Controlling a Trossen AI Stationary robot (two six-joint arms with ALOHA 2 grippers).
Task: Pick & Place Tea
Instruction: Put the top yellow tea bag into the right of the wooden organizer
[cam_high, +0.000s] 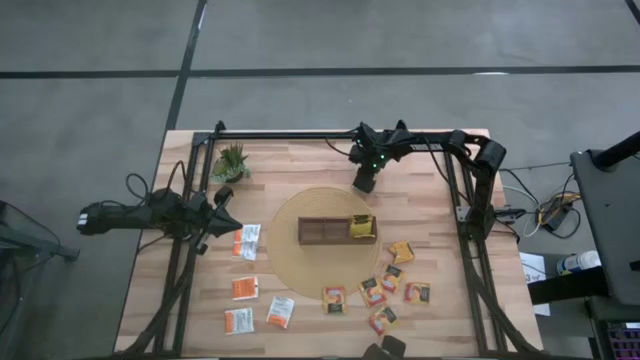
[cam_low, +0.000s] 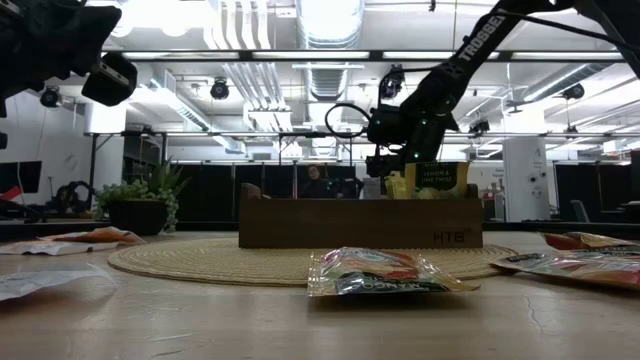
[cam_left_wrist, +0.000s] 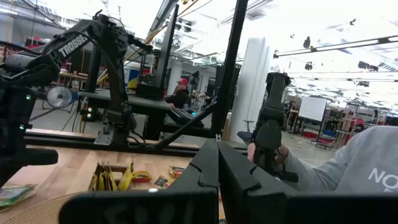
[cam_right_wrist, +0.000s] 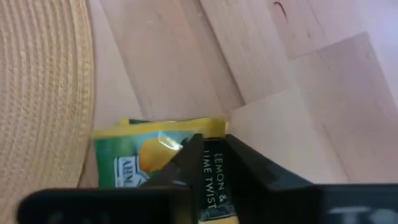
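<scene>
My right gripper (cam_high: 364, 185) points steeply down at the far edge of the round woven mat (cam_high: 285, 250), shut on a yellow-green tea sachet (cam_right_wrist: 143, 155). The dark wooden tray (cam_high: 320, 232) sits on the mat with yellow-green sachets (cam_high: 361, 227) standing upright in its right end. Several orange and white sachets (cam_high: 372, 291) lie flat on the table near the front edge, one close to the low camera (cam_low: 385, 273). My left gripper (cam_high: 230, 218) hangs shut at the table's left side, above the table. My right gripper pinches the yellow-green sachet between its two fingers, on the strip printed "Lemon & Lime Twist" (cam_right_wrist: 213, 171) at one side of it. The fingers come from above, slanting down. The rest of the sachet spreads beside the fingers over bare wood next to the mat's edge; whether it is lifted clear I cannot tell.
A small spiky potted plant (cam_high: 231, 160) stands at the far left of the table. The black frame rails (cam_high: 470, 200) run along both sides. Beyond the table, a person's hand (cam_left_wrist: 267, 155) and grey sleeve (cam_left_wrist: 367, 162) show in the left wrist view.
</scene>
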